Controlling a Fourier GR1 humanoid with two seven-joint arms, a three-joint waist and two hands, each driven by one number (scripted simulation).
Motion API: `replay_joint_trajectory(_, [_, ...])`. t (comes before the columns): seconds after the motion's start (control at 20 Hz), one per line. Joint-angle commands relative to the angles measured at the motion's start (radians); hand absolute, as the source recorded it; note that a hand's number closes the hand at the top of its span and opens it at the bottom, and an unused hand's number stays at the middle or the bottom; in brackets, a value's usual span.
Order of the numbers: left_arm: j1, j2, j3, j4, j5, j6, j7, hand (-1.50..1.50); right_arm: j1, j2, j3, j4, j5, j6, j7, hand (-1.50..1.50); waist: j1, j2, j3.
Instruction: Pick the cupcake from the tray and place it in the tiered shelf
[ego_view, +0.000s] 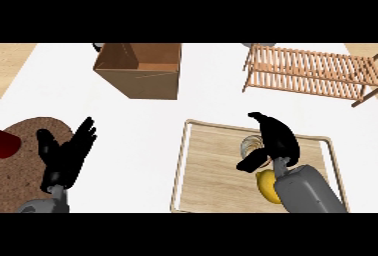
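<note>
Right hand (272, 142) curls round cupcake (251, 146) mid-tray (221, 185); left hand (68, 150) rests open, far apart.

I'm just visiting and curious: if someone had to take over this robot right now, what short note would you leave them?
Right robot hand: over the wooden tray, fingers curling at the cupcake; whether it is gripped cannot be told.
Left robot hand: open, fingers up, resting at the view's left.
Cupcake: on the tray, beside a yellow object partly hidden by the forearm.
Tiered shelf: at the far right.
Done: reach to the cupcake.
Left: lift it, carry it to the shelf, set it there.
</note>
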Motion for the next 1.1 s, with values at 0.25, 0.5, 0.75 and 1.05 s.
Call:
replay_joint_trajectory(0.25, [0.040, -0.044, -0.022, -0.086, -0.015, 0.034, 0.087, 0.00, 0.016, 0.059, 0.048, 0.030, 0.020, 0.052, -0.095, 1.50, 0.002, 0.008, -0.002])
replay_joint_trajectory(0.5, [0.009, -0.039, 0.009, 0.071, -0.022, -0.015, -0.013, 0.00, 0.052, 0.081, 0.081, -0.068, 0.057, 0.007, -0.146, 1.50, -0.008, 0.009, -0.002])
replay_joint_trajectory(0.75, [-0.021, -0.024, 0.041, 0.072, -0.025, -0.025, 0.007, 0.00, 0.050, 0.022, 0.016, -0.156, 0.035, 0.083, -0.212, 1.50, -0.006, 0.009, -0.002])
replay_joint_trajectory(1.05, [0.053, -0.011, 0.040, -0.013, -0.024, -0.043, 0.021, 0.00, -0.014, 0.043, -0.057, -0.286, -0.003, 0.101, -0.170, 1.50, -0.005, 0.007, -0.002])
